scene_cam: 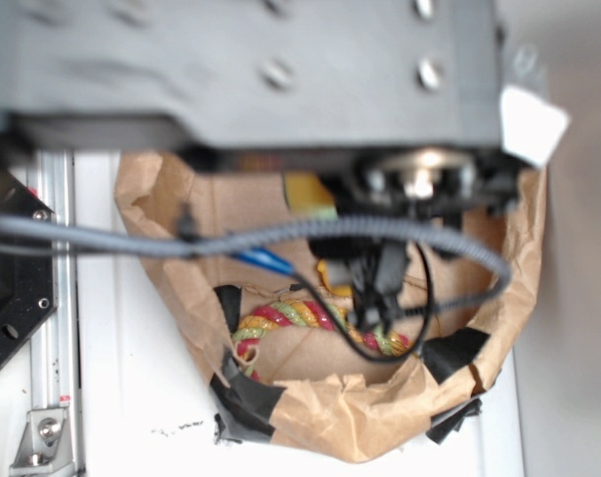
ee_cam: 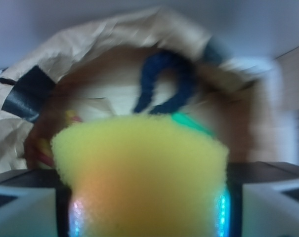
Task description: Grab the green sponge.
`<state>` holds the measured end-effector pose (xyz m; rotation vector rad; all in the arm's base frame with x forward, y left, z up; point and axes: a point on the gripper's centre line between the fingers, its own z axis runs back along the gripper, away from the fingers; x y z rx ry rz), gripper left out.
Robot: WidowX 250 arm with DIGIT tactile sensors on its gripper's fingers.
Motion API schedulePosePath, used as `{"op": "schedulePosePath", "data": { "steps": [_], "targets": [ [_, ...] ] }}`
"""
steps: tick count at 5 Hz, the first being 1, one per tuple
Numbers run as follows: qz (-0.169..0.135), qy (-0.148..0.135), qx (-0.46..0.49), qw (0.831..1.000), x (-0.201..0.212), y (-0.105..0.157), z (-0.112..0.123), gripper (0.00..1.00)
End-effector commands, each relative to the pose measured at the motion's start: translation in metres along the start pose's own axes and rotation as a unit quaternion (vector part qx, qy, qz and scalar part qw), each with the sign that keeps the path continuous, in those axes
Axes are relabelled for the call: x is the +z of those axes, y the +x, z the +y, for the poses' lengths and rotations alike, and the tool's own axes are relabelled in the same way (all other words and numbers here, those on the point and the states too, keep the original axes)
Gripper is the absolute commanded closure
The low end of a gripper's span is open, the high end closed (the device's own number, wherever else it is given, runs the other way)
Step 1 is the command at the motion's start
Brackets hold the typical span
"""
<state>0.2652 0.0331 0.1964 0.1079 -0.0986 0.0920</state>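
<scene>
The yellow sponge [ee_cam: 142,173] fills the near wrist view, squeezed between the gripper [ee_cam: 147,207] fingers. Just beyond it to the right, a sliver of the green sponge [ee_cam: 191,123] shows inside the brown paper bag [ee_cam: 90,44], untouched. The arm reaches down into the bag from above.

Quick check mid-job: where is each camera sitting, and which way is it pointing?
Exterior: overhead, looking down into the paper bag past the blurred arm and its cable; the claw hangs over a braided rope.
Wrist: on the claw, facing forward into the bag; both fingers frame a yellow sponge, with what seems a sliver of the green sponge behind.
Shared: the bag and the rope.
</scene>
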Motion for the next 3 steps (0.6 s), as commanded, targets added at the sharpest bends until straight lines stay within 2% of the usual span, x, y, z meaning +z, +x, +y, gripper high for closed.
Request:
{"op": "schedulePosePath", "data": {
  "steps": [1,3],
  "targets": [
    [-0.024,0.000,-0.025,0.999,0.015,-0.003,0.004,1.00],
    [-0.017,-0.001,-0.018,1.000,0.005,-0.004,0.000,1.00]
  ]
}}
